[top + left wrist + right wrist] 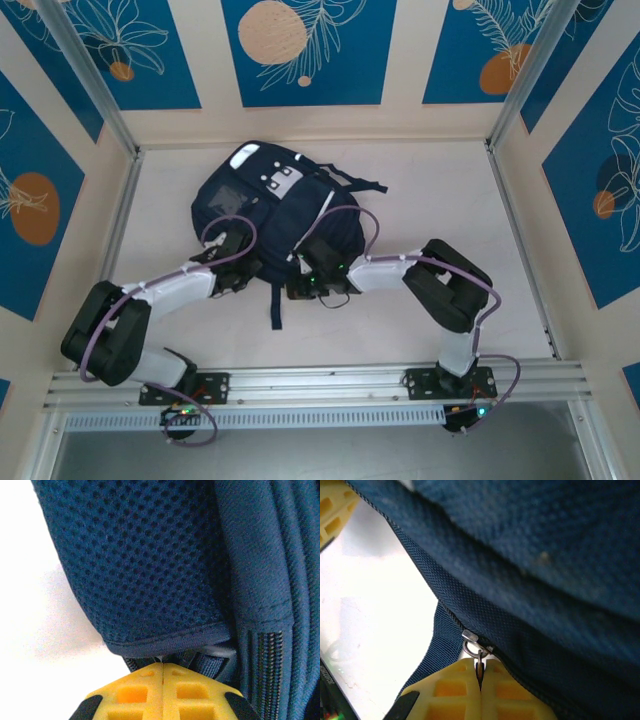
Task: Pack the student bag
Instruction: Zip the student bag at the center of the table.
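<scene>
The student bag, navy with a grey-white patch, lies flat in the middle of the white table. Both grippers are at its near end. My left gripper is shut. Its yellow fingers meet just under the edge of a padded mesh strap, beside a webbing buckle and a zip. I see nothing clearly held between them. My right gripper is shut on the metal zipper pull of a zip along the bag's seam.
A dark strap trails from the bag toward the near edge. Aluminium posts and patterned walls enclose the table. A metal rail carries the arm bases.
</scene>
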Action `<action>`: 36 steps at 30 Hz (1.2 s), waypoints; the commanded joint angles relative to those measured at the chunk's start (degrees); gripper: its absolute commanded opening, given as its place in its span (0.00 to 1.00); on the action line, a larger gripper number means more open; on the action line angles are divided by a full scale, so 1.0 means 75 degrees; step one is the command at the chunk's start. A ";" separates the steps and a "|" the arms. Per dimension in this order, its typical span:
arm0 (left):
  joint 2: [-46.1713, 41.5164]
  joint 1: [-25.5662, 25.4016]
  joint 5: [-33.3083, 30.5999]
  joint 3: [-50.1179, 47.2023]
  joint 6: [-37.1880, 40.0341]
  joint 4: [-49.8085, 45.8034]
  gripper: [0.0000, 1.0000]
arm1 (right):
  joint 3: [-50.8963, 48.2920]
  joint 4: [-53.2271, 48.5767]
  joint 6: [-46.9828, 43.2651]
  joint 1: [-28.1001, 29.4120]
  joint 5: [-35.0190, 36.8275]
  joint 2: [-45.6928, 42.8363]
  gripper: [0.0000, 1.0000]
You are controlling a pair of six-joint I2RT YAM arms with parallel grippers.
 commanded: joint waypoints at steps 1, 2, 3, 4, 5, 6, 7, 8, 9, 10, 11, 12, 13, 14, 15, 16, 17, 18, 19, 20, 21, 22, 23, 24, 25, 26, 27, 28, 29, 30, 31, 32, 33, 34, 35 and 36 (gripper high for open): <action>0.0143 0.0216 -0.0541 0.0195 0.0190 -0.0543 0.02 | -0.0365 -0.1255 -0.0428 -0.0048 0.0260 -0.0340 0.00; 0.0165 0.0228 -0.0534 0.0229 0.0199 -0.0596 0.02 | -0.0392 -0.1321 -0.0496 -0.0054 0.0326 -0.0416 0.00; 0.0173 0.0239 -0.0534 0.0258 0.0219 -0.0629 0.02 | -0.0410 -0.1410 -0.0576 -0.0065 0.0412 -0.0504 0.00; 0.0179 0.0245 -0.0545 0.0288 0.0238 -0.0662 0.02 | -0.0440 -0.1509 -0.0665 -0.0077 0.0495 -0.0592 0.00; 0.0190 0.0251 -0.0545 0.0295 0.0260 -0.0682 0.03 | -0.0468 -0.1565 -0.0722 -0.0096 0.0546 -0.0664 0.00; 0.0208 0.0262 -0.0544 0.0310 0.0286 -0.0675 0.03 | -0.0501 -0.1633 -0.0786 -0.0130 0.0587 -0.0735 0.00; 0.0225 0.0281 -0.0535 0.0327 0.0287 -0.0681 0.04 | -0.0537 -0.1653 -0.0835 -0.0160 0.0577 -0.0818 0.00; 0.0247 0.0297 -0.0522 0.0342 0.0299 -0.0689 0.04 | -0.0576 -0.1634 -0.0892 -0.0182 0.0516 -0.0884 0.00; 0.0260 0.0330 -0.0499 0.0376 0.0317 -0.0698 0.04 | -0.0615 -0.1581 -0.0970 -0.0191 0.0397 -0.0933 0.00; 0.0266 0.0364 -0.0451 0.0394 0.0341 -0.0705 0.04 | -0.0625 -0.1540 -0.1043 -0.0197 0.0271 -0.0952 0.00; 0.0245 0.0370 -0.0383 0.0420 0.0380 -0.0712 0.05 | -0.0616 -0.1526 -0.1078 -0.0196 0.0175 -0.0948 0.00; 0.0199 0.0368 -0.0263 0.0429 0.0415 -0.0693 0.06 | -0.0610 -0.1480 -0.1089 -0.0180 0.0090 -0.0917 0.00; 0.0114 0.0368 -0.0030 0.0403 0.0428 -0.0603 0.07 | -0.0614 -0.1416 -0.1071 -0.0176 0.0030 -0.0871 0.00; 0.0027 0.0368 0.0199 0.0365 0.0418 -0.0499 0.09 | -0.0622 -0.1338 -0.1056 -0.0174 -0.0017 -0.0825 0.00; -0.0105 0.0357 0.0500 0.0304 0.0391 -0.0375 0.12 | -0.0630 -0.1254 -0.0993 -0.0173 -0.0053 -0.0770 0.00; -0.0260 0.0340 0.0788 0.0249 0.0410 -0.0222 0.15 | -0.0633 -0.1153 -0.0925 -0.0181 -0.0085 -0.0726 0.00; -0.0416 0.0307 0.1033 0.0188 0.0474 -0.0073 0.18 | -0.0646 -0.1057 -0.0867 -0.0185 -0.0105 -0.0680 0.00; -0.0597 0.0242 0.1282 0.0135 0.0544 0.0062 0.21 | -0.0652 -0.0952 -0.0796 -0.0191 -0.0146 -0.0637 0.00; -0.0782 0.0148 0.1499 0.0081 0.0648 0.0195 0.24 | -0.0665 -0.0858 -0.0735 -0.0203 -0.0191 -0.0589 0.00; -0.0935 0.0064 0.1649 0.0034 0.0724 0.0284 0.28 | -0.0665 -0.0801 -0.0695 -0.0212 -0.0234 -0.0553 0.00; -0.1092 -0.0011 0.1765 0.0003 0.0716 0.0283 0.32 | -0.0669 -0.0738 -0.0656 -0.0225 -0.0278 -0.0514 0.00; -0.1231 -0.0091 0.1841 -0.0021 0.0661 0.0235 0.35 | -0.0659 -0.0705 -0.0634 -0.0230 -0.0316 -0.0490 0.00; -0.1338 -0.0172 0.1877 -0.0005 0.0549 0.0109 0.35 | -0.0665 -0.0672 -0.0602 -0.0255 -0.0330 -0.0479 0.00; -0.1415 -0.0226 0.1891 0.0022 0.0495 -0.0002 0.35 | -0.0667 -0.0651 -0.0591 -0.0255 -0.0348 -0.0458 0.00; -0.1482 -0.0300 0.1892 0.0065 0.0451 -0.0119 0.35 | -0.0665 -0.0624 -0.0574 -0.0273 -0.0358 -0.0456 0.00; -0.1506 -0.0369 0.1872 0.0104 0.0377 -0.0240 0.35 | -0.0669 -0.0607 -0.0565 -0.0283 -0.0364 -0.0454 0.00; -0.1509 -0.0419 0.1846 0.0118 0.0288 -0.0290 0.35 | -0.0680 -0.0587 -0.0551 -0.0301 -0.0394 -0.0454 0.00; -0.1481 -0.0482 0.1851 0.0089 0.0164 -0.0204 0.36 | -0.0670 -0.0558 -0.0528 -0.0324 -0.0409 -0.0453 0.00; -0.1424 -0.0527 0.1874 0.0056 0.0073 -0.0043 0.39 | -0.0679 -0.0533 -0.0516 -0.0349 -0.0451 -0.0448 0.00; -0.1339 -0.0554 0.1906 0.0050 -0.0015 0.0101 0.47 | -0.0671 -0.0510 -0.0504 -0.0361 -0.0483 -0.0445 0.00; -0.1242 -0.0583 0.1991 0.0049 -0.0081 0.0337 0.55 | -0.0678 -0.0488 -0.0504 -0.0383 -0.0509 -0.0437 0.00; -0.1132 -0.0628 0.2063 0.0069 -0.0099 0.0572 0.60 | -0.0670 -0.0478 -0.0503 -0.0394 -0.0541 -0.0425 0.00; -0.1041 -0.0682 0.2053 0.0137 -0.0099 0.0650 0.63 | -0.0662 -0.0481 -0.0503 -0.0405 -0.0551 -0.0410 0.00; -0.0938 -0.0733 0.1976 0.0238 -0.0085 0.0650 0.64 | -0.0661 -0.0475 -0.0514 -0.0408 -0.0563 -0.0396 0.00; -0.0865 -0.0780 0.1909 0.0332 -0.0056 0.0673 0.64 | -0.0669 -0.0463 -0.0504 -0.0419 -0.0581 -0.0386 0.00; -0.0794 -0.0813 0.1867 0.0391 -0.0052 0.0694 0.64 | -0.0680 -0.0447 -0.0503 -0.0431 -0.0586 -0.0384 0.00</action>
